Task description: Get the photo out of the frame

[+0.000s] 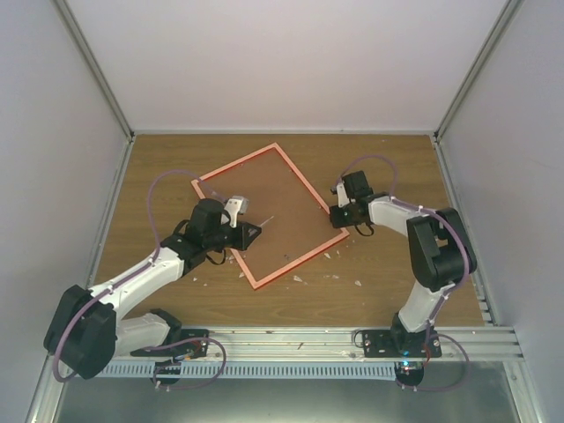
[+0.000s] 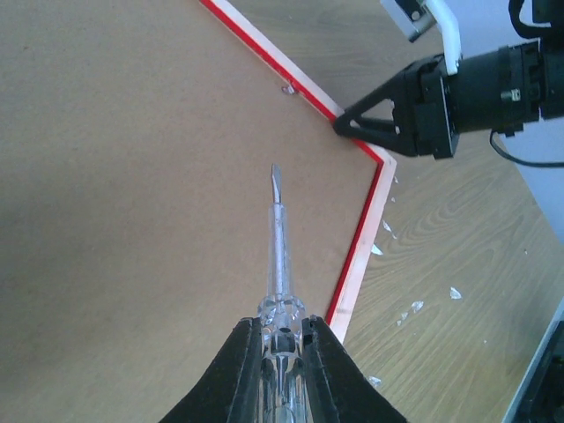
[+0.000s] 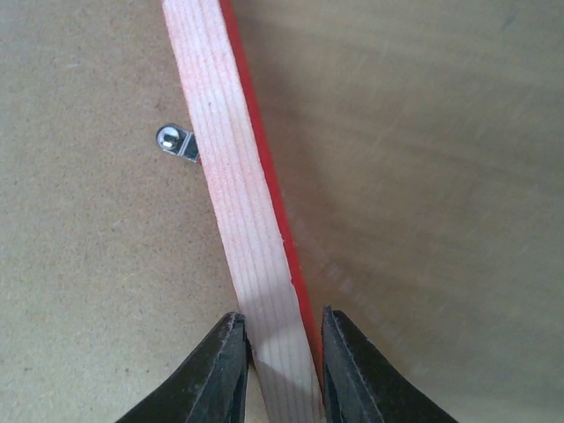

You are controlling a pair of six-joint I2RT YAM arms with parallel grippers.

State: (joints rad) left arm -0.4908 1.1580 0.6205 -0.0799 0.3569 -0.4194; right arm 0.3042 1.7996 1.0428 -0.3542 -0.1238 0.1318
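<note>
The frame (image 1: 310, 188) lies face down on the table, its brown board back (image 1: 264, 207) up, so the photo is hidden. My left gripper (image 1: 254, 233) hovers over the board's near part, shut on a clear-handled screwdriver (image 2: 278, 238) whose flat tip points across the board. In the left wrist view the gripper (image 2: 282, 328) clamps the handle beside the red rail (image 2: 357, 247). My right gripper (image 1: 340, 217) is at the frame's right corner. In the right wrist view it (image 3: 282, 328) is part open around the pale wooden rail (image 3: 233, 203).
A small metal retaining tab (image 3: 174, 141) sits on the board against the rail; it also shows in the left wrist view (image 2: 288, 88). Small white chips (image 1: 328, 278) litter the table near the frame's near corner. White enclosure walls surround the table; a metal rail (image 1: 352, 335) runs along the near edge.
</note>
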